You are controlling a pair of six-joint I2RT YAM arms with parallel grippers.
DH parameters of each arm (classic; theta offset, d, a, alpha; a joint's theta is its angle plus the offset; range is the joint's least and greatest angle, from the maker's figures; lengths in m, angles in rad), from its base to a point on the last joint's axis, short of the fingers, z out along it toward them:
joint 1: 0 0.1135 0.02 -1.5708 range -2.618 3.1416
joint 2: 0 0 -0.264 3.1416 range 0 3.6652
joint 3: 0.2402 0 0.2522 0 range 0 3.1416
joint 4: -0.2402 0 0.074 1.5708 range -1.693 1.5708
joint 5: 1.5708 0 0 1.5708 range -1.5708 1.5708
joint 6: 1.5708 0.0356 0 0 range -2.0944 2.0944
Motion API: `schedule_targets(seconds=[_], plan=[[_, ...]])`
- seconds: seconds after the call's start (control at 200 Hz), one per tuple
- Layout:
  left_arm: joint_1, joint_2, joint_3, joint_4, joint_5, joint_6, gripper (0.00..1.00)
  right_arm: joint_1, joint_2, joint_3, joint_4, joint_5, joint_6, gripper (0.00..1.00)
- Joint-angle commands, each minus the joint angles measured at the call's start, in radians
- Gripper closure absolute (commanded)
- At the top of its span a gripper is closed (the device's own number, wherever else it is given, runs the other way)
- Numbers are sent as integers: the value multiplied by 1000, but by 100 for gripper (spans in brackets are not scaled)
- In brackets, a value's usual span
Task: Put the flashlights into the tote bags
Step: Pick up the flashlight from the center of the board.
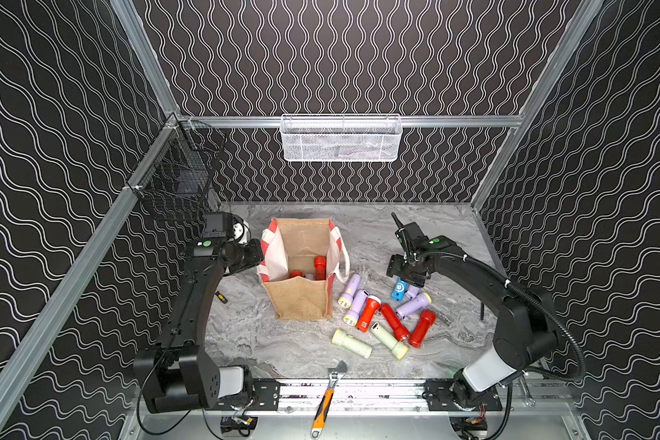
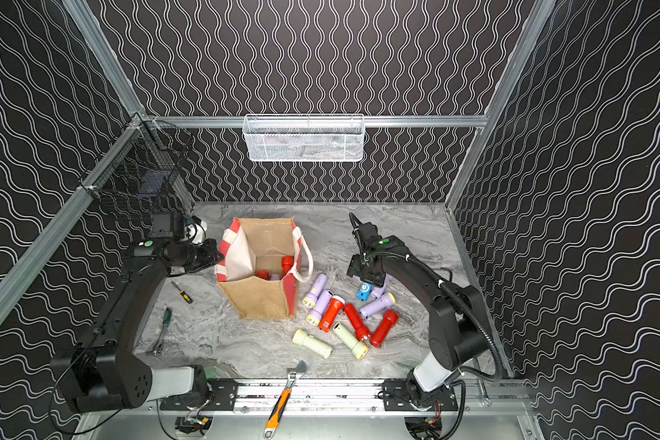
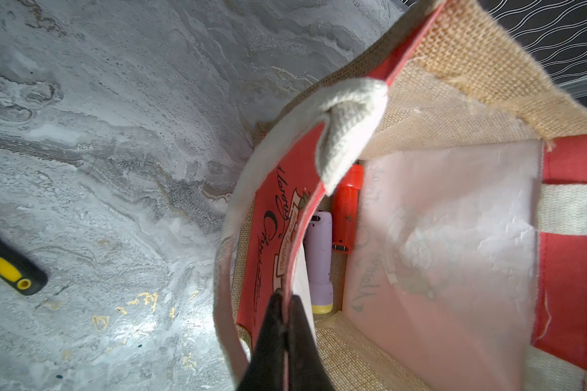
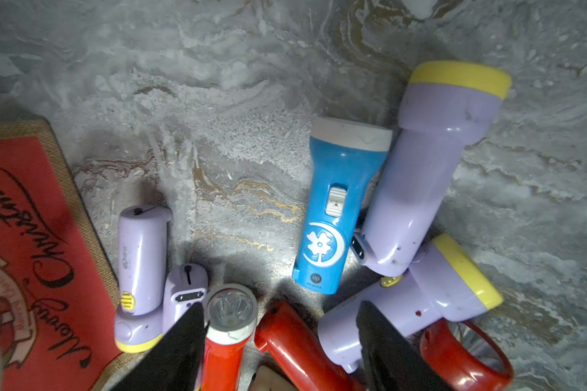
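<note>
**Marbled grey tabletop** [image 1: 290, 354]. We are finding its widest bare stretch at the front left, between the left arm and the bag. A second clear strip is running along the back wall. The right half is carrying the loose torches.

**White mesh basket** [image 1: 341, 139] and **black wire basket** [image 1: 176, 179]. Both are hanging from the frame rails, well above the table.

**Boxy tan burlap tote bag** [image 1: 301, 301] with red-and-white side panels and white rope handles. It is standing upright and open-mouthed, left of centre. The left gripper [image 3: 287, 318] is pinching the rim of a red panel, its jaws closed tight on the fabric edge. Inside, a red plastic flashlight [image 3: 348, 210] and a lilac flashlight with a yellow rim [image 3: 319, 257] are lying side by side on the bag's floor.

**Right gripper** [image 4: 280, 306]. It is hovering over the loose pile with its jaws standing well apart, and we are seeing nothing gripped.

**Orange-handled adjustable wrench** [image 1: 326, 404]. It is lying across the front rail, with its head reaching the table edge.

**Loose flashlights** [image 1: 395, 322]. We are counting ten, just right of the bag.
- The blue flashlight with a white rim [image 4: 336, 210] is touching a lilac neighbour.
- Bare marble is lying between the blue one and the two lilac ones beside the bag.
- Two pale green ones [image 1: 351, 343] are lying nearest the front edge.

**Black-and-yellow screwdriver** [image 3: 7, 267]. It is lying apart, left of the bag.
</note>
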Motion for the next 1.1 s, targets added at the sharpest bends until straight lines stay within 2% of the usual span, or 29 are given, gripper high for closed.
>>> schedule_targets(seconds=[0.0,0.46,1.096], plan=[[3,4,4,22,-7,16,97,-25,15,-7,2,22,36,29],[5,12,-3,23,5,22,97,-58,147,19,67,-25,49,35],[4,15,-4,28,13,21,96,-60,163,-57,112,-56,76,38]])
